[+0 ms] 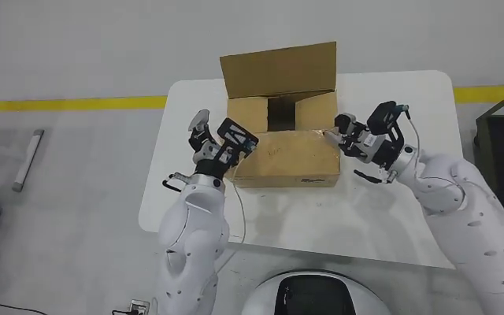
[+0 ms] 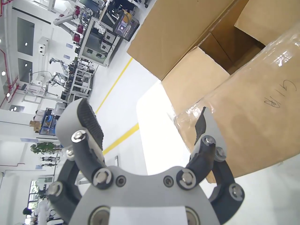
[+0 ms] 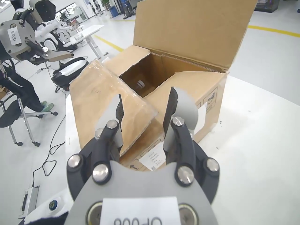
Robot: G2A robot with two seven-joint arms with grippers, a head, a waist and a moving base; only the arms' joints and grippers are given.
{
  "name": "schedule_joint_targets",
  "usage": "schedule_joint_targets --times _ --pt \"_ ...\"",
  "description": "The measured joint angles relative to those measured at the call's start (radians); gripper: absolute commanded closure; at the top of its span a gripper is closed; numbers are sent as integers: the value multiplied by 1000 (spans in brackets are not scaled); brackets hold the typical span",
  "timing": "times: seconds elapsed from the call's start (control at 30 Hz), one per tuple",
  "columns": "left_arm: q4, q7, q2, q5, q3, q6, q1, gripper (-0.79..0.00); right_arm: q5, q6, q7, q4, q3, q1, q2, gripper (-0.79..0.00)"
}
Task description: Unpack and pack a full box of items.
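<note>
The left gripper point(image 2: 145, 127) is hanging wide open, one finger near the taped front flap point(image 2: 253, 108) of the box point(image 1: 279, 75). The right gripper point(image 3: 146, 111) is straddling that flap's other corner, fingers parted and not clamping. Beyond it, inside the box, something small and pale point(image 3: 140, 84), perhaps a cap, is lying. With neither gripper clamping it, the flap is risking slipping free.

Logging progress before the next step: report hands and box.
Left hand open at a corner of the brown cardboard box's taped front flap. Right hand open astride the other corner. Rear flap upright; side flaps partly cover the opening.
</note>
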State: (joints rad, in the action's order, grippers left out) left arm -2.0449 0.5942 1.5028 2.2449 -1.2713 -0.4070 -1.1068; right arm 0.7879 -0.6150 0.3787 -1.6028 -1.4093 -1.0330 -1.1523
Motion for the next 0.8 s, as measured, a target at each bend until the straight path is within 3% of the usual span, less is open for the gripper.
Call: schedule_joint_targets --times 0.17,0.23,0.27,0.3,0.6,0.8 --pt "7 -6 0 -10 10 -3 1 -785 -31 -16 14 17 11 9 2 -332" --pt "11 -9 0 -14 15 -2 3 -785 -51 -13 23 18 12 9 3 -172" --pt "13 -10 0 -16 17 -1 5 -785 -61 -13 27 16 10 9 4 -18" --pt "15 -11 0 -19 20 1 7 -785 -73 -12 33 11 6 9 5 0" --pt "44 -32 6 -53 42 39 63 -785 -190 -30 81 -55 -58 -8 21 0" --pt "56 -34 15 -98 49 81 146 -785 -146 -119 71 -148 -110 -54 36 0"
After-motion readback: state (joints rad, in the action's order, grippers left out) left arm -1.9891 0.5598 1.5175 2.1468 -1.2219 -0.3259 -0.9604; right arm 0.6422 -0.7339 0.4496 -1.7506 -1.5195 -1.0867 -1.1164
